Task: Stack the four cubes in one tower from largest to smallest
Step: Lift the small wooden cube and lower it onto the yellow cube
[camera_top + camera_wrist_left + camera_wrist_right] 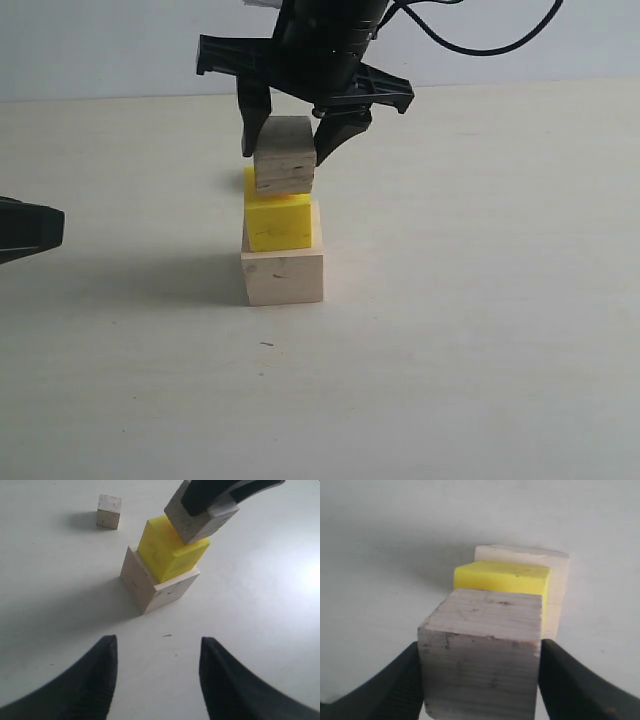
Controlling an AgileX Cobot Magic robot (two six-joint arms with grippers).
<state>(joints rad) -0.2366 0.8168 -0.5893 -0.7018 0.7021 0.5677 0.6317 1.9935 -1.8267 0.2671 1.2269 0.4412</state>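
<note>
- Right jaws clamp the grained cube (285,155) over the yellow cube (280,222), which sits on the big pale cube (283,277); left jaws gape, empty.
- Released crooked, it may slide off, toppling the stack.

The right hand (286,152) is matte black plastic: two curved, tapering fingers (395,690) with finely ribbed inner faces beneath a wide winged bracket (230,52). A thin black cable (480,50) loops off its housing (330,30). The left hand (157,640) has matching blunt black fingers (95,680).
</note>
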